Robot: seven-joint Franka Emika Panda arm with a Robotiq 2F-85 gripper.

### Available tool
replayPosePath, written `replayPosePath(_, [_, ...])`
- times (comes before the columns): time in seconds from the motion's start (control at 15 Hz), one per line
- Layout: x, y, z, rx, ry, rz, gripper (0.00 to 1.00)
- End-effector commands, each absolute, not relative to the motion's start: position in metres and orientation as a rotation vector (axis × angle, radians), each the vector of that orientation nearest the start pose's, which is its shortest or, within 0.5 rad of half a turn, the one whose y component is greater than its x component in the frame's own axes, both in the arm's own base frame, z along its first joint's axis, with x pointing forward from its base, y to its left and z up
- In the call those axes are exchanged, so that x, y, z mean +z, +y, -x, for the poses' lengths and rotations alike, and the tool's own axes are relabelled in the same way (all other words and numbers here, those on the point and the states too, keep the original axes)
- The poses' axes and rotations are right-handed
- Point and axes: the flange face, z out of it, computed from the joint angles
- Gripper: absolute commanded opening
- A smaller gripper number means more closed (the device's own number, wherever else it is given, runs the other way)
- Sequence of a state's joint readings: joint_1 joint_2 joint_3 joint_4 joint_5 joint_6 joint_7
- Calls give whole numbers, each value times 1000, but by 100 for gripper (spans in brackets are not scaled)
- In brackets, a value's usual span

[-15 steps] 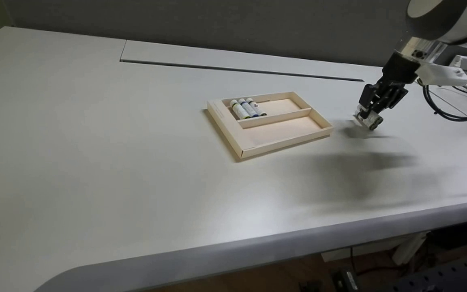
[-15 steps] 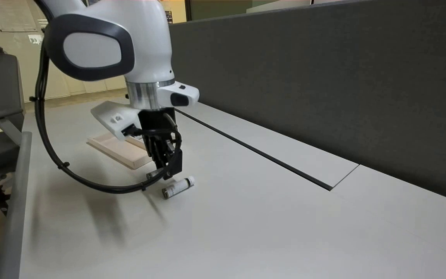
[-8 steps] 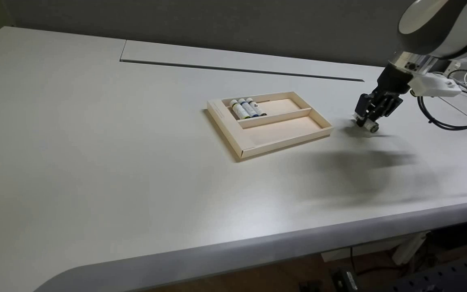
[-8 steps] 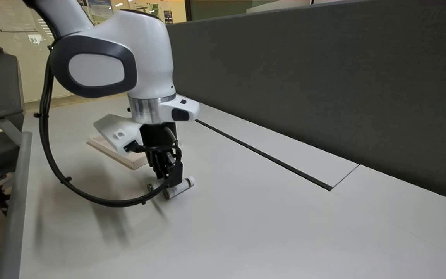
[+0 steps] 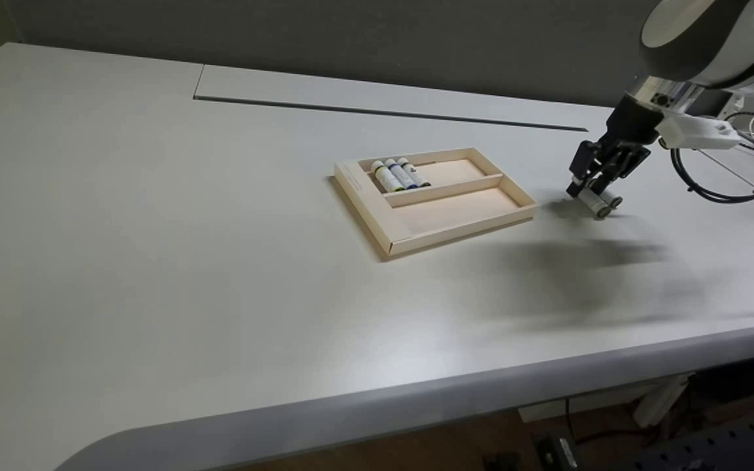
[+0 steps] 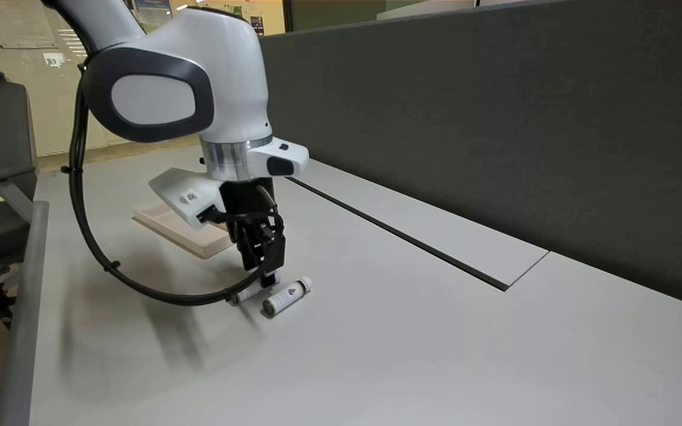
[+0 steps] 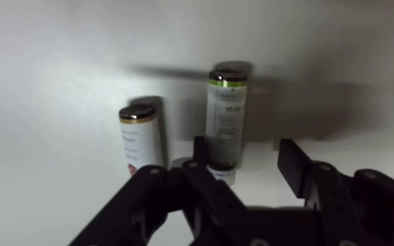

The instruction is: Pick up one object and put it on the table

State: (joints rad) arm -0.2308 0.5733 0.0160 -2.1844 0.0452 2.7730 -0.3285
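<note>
My gripper [image 7: 244, 155] is open low over the white tabletop [image 5: 187, 229]. Between its fingers, close to the left finger in the wrist view, lies a small white-labelled cylinder [image 7: 226, 119] with a dark end and green band. This cylinder also shows under the gripper in both exterior views [image 5: 593, 203] [image 6: 249, 292]. A second like cylinder [image 7: 140, 138] with a gold band lies just outside the left finger; it also shows in both exterior views [image 5: 611, 198] [image 6: 287, 297]. Whether the left finger touches the first cylinder I cannot tell.
A shallow light wooden tray [image 5: 374, 199] lies beside the gripper, with 3 like cylinders [image 5: 396, 174] in its back compartment. A black cable [image 6: 157, 299] hangs from the arm. A dark grey partition [image 6: 495, 130] stands behind the tabletop.
The gripper has come down to the tabletop with one cylinder and now stands open, that cylinder lying between its fingers. The other cylinder has shifted slightly away from the tray.
</note>
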Motion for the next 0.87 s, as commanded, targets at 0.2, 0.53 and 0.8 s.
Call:
replayPosePath(0.2, [169, -111, -546, -82, -107, 3114, 100])
replayPosePath(0.53, [206, -108, -540, 5, -119, 3088, 100])
replayPosePath(0.8, [203, -107, -547, -6, -137, 3093, 100])
